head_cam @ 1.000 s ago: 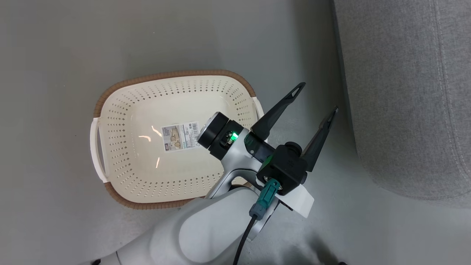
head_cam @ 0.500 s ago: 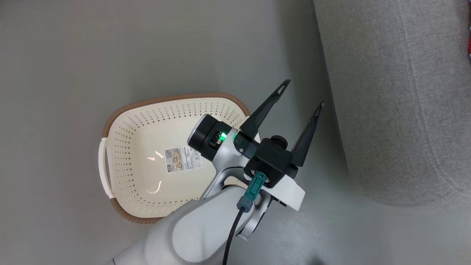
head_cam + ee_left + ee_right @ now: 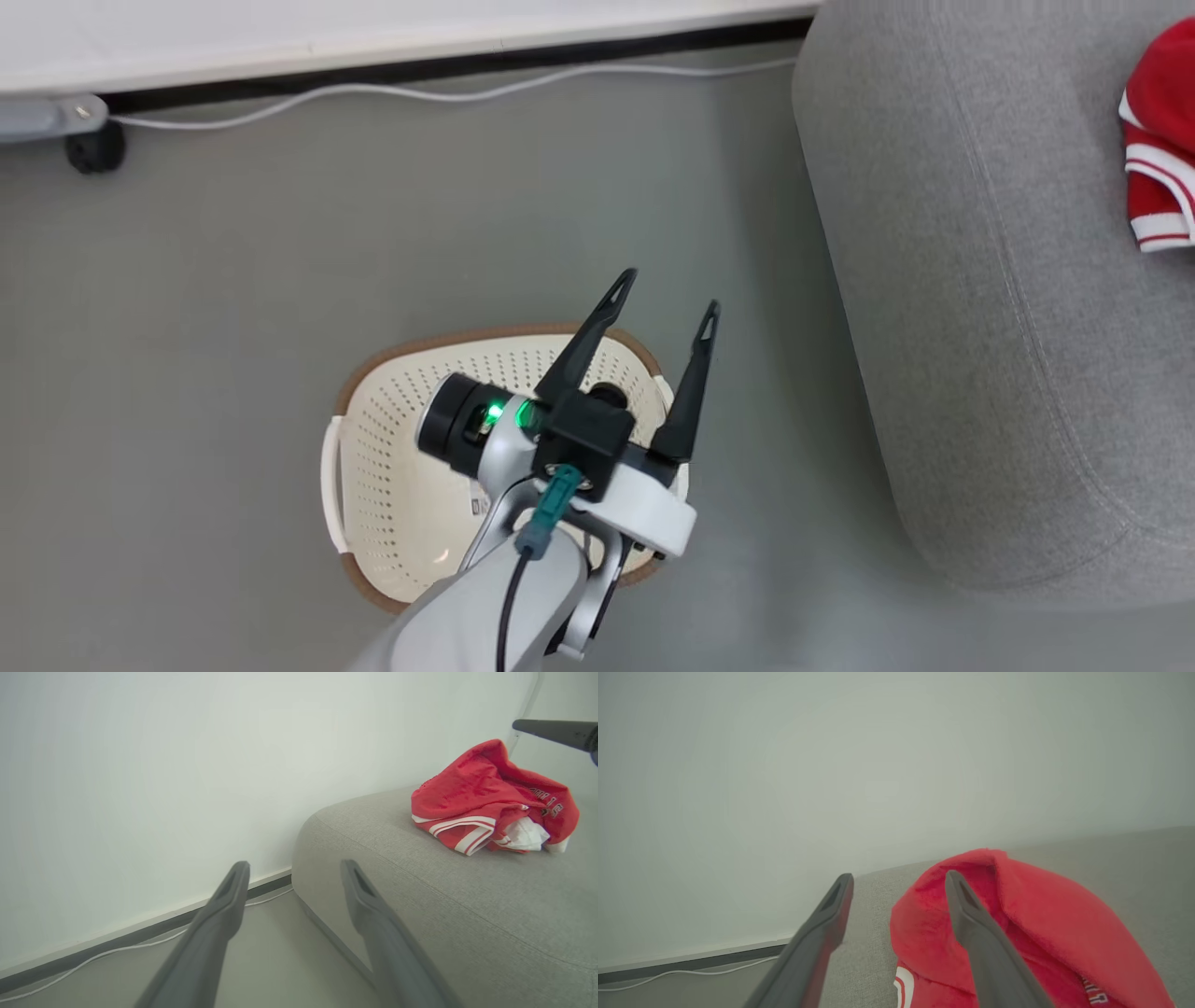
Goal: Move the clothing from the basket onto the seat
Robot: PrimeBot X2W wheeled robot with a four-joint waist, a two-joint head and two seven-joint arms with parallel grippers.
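The cream basket (image 3: 373, 467) with a brown rim stands on the grey floor, and its visible inside is bare apart from a label. My left gripper (image 3: 668, 293) hovers open above the basket's right side, fingers pointing toward the wall; the left wrist view has it (image 3: 294, 864) holding nothing. Red clothing (image 3: 1162, 159) with white stripes lies crumpled on the grey seat (image 3: 980, 327). My right gripper (image 3: 899, 876) is open just in front of that clothing (image 3: 1041, 924), holding nothing. One of its fingers (image 3: 556, 732) shows above the clothing (image 3: 486, 793) in the left wrist view.
A white wall with a dark baseboard runs along the far side. A white cable (image 3: 448, 93) lies on the floor beside it, and a black caster (image 3: 91, 147) stands at the far left. Open grey floor separates basket and seat.
The head camera has tilted up, so the basket sits lower and the wall, cable and red clothing have come into view. My left gripper is still open, now over the basket's right part.
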